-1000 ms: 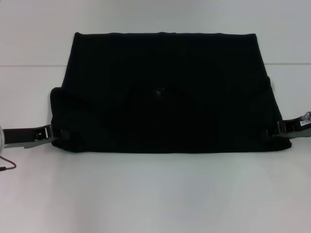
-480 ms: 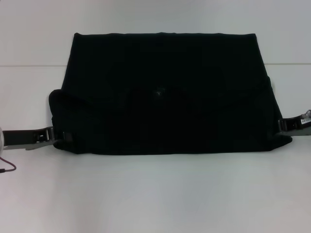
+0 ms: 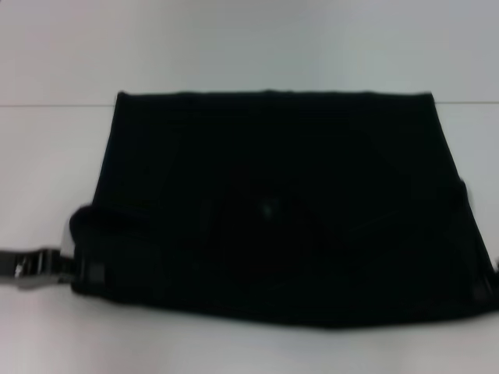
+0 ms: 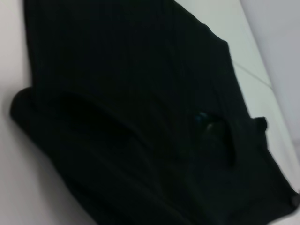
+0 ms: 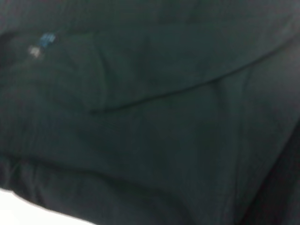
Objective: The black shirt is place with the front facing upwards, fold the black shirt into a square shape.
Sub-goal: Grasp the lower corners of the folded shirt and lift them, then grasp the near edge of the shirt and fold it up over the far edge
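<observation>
The black shirt lies spread on the white table, its near part folded over into a doubled band. My left gripper is at the shirt's near left corner, shut on the cloth, its arm reaching in from the left edge. My right gripper grips the near right corner, mostly cut off by the picture's edge. The left wrist view shows the shirt with the small blue neck label. Black cloth and the label fill the right wrist view. No print shows.
A thin seam line crosses the table under the shirt's far edge. White tabletop shows beyond the shirt, to its left, and in a narrow strip in front of it.
The whole shirt has slid toward me across the table; its far edge now sits just beyond the seam line. Both grippers moved nearer with the corners they hold.
</observation>
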